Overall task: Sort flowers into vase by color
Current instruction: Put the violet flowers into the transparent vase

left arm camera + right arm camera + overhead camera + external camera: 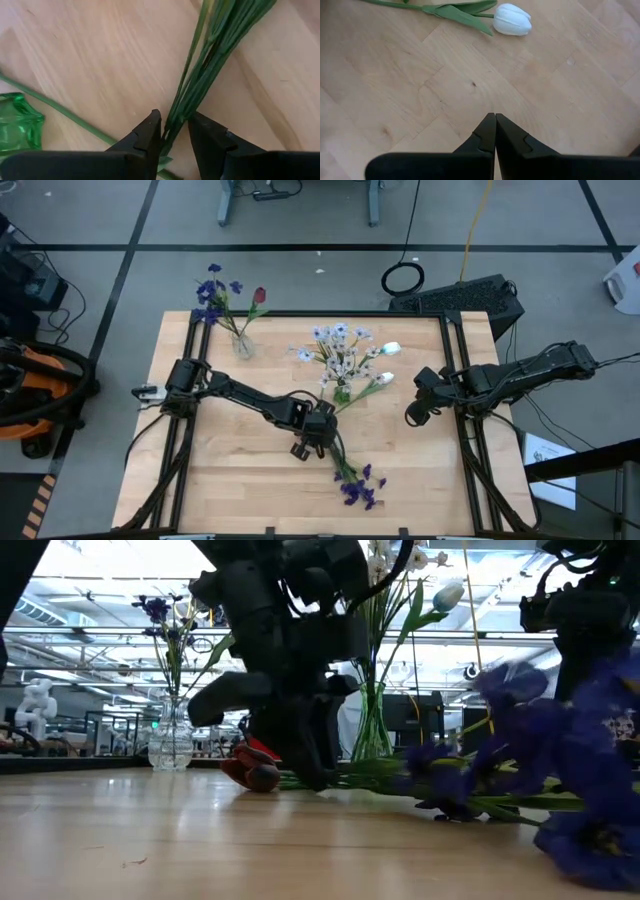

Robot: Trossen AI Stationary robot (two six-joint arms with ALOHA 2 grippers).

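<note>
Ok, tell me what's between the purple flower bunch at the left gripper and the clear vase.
A red flower and the left arm. The left gripper straddles the purple flower stems; bare table runs from the red flower to the clear vase, and the green vase stands off to one side.
</note>
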